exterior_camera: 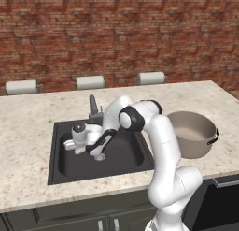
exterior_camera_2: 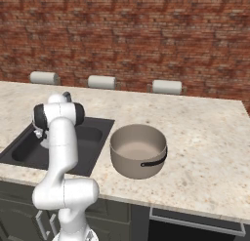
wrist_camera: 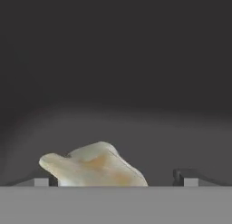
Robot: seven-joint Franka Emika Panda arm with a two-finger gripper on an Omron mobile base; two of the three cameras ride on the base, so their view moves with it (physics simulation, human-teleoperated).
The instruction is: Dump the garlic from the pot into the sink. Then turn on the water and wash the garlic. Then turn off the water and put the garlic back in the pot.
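Charcoal sink [exterior_camera: 65, 167] sits recessed in the speckled stone table [exterior_camera: 28, 132], left of centre in the left base view, and the white arm [exterior_camera: 163, 146] bends down into it with the gripper [exterior_camera: 77, 148] low over the basin floor. Seen from the hand, the pale garlic [wrist_camera: 93, 168] lies at the bottom centre of the frame on the dark sink floor, between the two jaws, which stand wide apart and do not clamp it. At right of the sink, the grey-beige pot [exterior_camera: 193, 134] stands upright on the table.
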